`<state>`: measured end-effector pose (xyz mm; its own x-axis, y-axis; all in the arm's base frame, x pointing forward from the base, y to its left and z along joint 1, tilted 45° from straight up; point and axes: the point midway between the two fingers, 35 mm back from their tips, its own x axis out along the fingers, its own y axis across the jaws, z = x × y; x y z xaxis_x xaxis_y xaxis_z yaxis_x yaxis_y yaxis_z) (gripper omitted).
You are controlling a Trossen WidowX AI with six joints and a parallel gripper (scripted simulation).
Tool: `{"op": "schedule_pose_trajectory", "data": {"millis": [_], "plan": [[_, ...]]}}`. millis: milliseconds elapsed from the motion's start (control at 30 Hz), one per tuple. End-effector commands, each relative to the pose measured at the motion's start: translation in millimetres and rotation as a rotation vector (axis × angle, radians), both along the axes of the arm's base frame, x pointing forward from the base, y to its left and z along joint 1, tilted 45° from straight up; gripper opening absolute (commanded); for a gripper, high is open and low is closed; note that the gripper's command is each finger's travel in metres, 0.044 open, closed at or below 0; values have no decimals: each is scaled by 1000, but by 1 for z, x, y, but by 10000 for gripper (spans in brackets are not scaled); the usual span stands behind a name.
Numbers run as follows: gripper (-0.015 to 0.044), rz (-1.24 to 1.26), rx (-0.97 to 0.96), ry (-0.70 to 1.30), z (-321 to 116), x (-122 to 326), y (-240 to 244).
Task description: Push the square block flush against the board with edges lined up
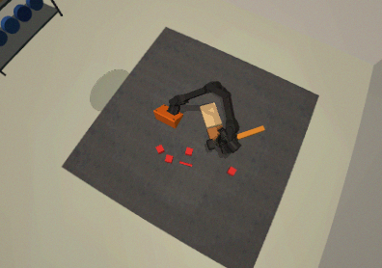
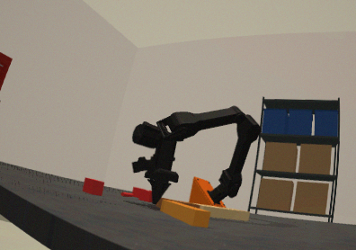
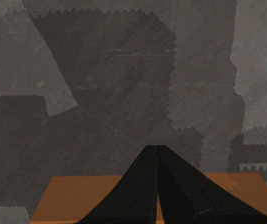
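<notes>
The tan board [image 1: 210,115] [image 2: 230,213] lies flat near the middle of the mat. The brown-orange square block [image 1: 213,132] [image 3: 80,192] lies at the board's end nearest the hand in the top view. They look touching or almost touching there, with left sides roughly even; a small gap cannot be ruled out. The hand covers part of the block. My gripper [image 2: 155,202] [image 3: 155,154] is shut and empty, pointing down with its tips low, at the block's side away from the board. The exterior view mostly hides the block behind an orange bar.
The long orange bar [image 1: 251,132] [image 2: 185,212] lies right of the hand in the top view. Several small red blocks lie about, one [image 1: 231,171] in front of the hand. The arm's orange base [image 1: 168,117] stands left of the board. The dark mat [image 1: 145,188] lies beneath.
</notes>
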<state>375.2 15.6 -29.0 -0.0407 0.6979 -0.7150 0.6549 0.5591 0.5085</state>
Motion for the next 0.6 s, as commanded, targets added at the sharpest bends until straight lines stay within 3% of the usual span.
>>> {"op": "schedule_pose_trajectory", "data": {"millis": [0,567], "plan": [[0,0,5,5,-4,4,-2],[0,0,4,4,-18,25,-14]]}}
